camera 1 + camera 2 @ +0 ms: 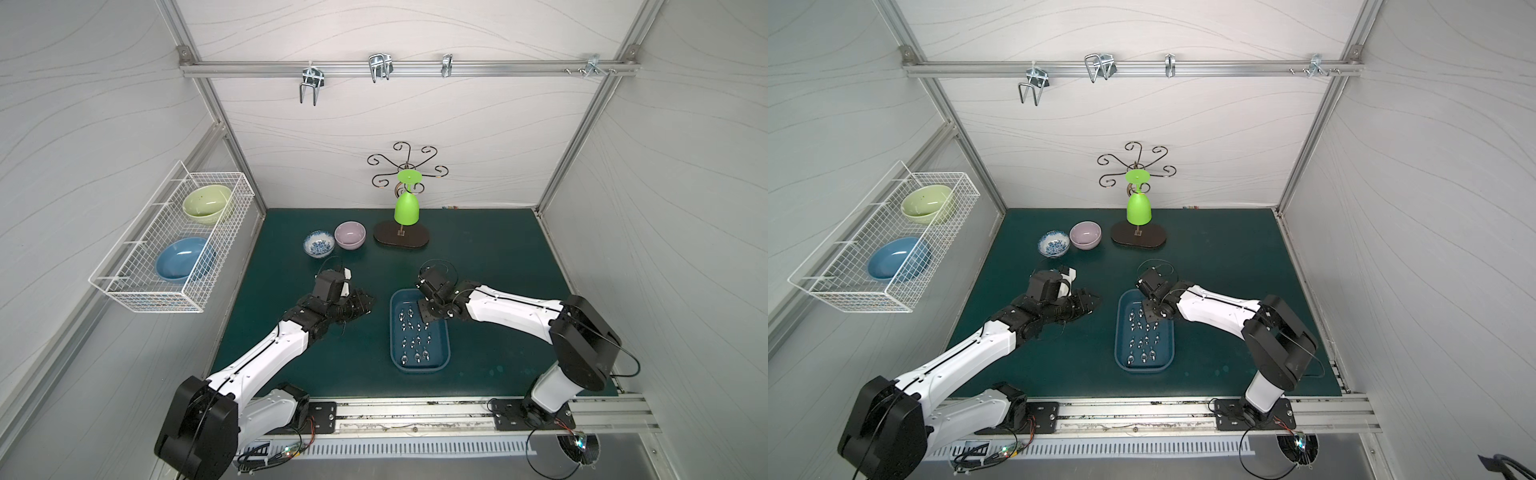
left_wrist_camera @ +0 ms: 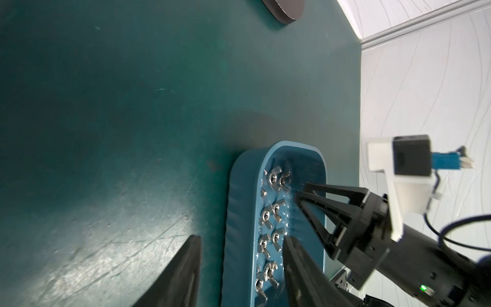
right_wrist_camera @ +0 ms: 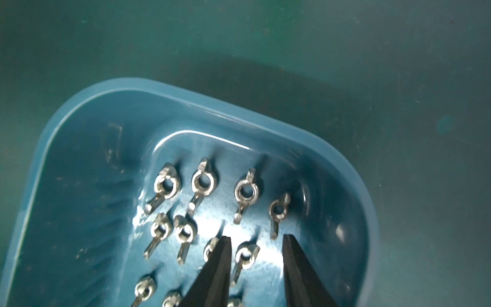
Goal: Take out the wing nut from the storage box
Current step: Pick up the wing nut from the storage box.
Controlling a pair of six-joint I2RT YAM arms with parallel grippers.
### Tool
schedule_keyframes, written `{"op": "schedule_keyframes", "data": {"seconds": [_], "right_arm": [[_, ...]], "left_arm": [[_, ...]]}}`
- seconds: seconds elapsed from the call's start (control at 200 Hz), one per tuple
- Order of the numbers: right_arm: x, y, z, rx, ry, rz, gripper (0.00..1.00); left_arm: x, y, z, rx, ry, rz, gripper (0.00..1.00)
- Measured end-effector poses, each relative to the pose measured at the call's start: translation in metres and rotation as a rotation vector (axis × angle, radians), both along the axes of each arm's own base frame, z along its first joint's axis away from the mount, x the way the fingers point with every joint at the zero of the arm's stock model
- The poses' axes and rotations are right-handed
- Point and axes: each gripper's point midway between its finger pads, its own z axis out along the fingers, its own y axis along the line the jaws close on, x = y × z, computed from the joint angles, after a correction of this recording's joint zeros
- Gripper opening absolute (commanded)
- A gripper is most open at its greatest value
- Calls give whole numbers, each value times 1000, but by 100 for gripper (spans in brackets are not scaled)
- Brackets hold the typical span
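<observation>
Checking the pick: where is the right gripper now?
In a top view the right gripper sits in the far end of the storage box; its open jaws hover above the wing nuts.

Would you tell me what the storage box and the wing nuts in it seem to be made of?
The storage box looks like moulded blue plastic, semi-glossy: rounded rim, soft highlights on its wall. The wing nuts look like bare silvery metal, perhaps plated steel: sharp bright glints; the alloy cannot be told.
</observation>
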Motion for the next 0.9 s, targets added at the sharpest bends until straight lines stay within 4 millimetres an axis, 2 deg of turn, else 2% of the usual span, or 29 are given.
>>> {"op": "schedule_keyframes", "data": {"seconds": [0.185, 0.57, 0.9], "right_arm": [[7, 4, -10, 1, 9, -5, 35], [26, 16, -10, 45, 5, -13, 34], [27, 18, -19, 31, 20, -8, 32]], "left_arm": [[1, -4, 2, -13, -7, -12, 54], [3, -7, -5, -13, 8, -21, 54], [3, -8, -9, -7, 19, -23, 52]]}}
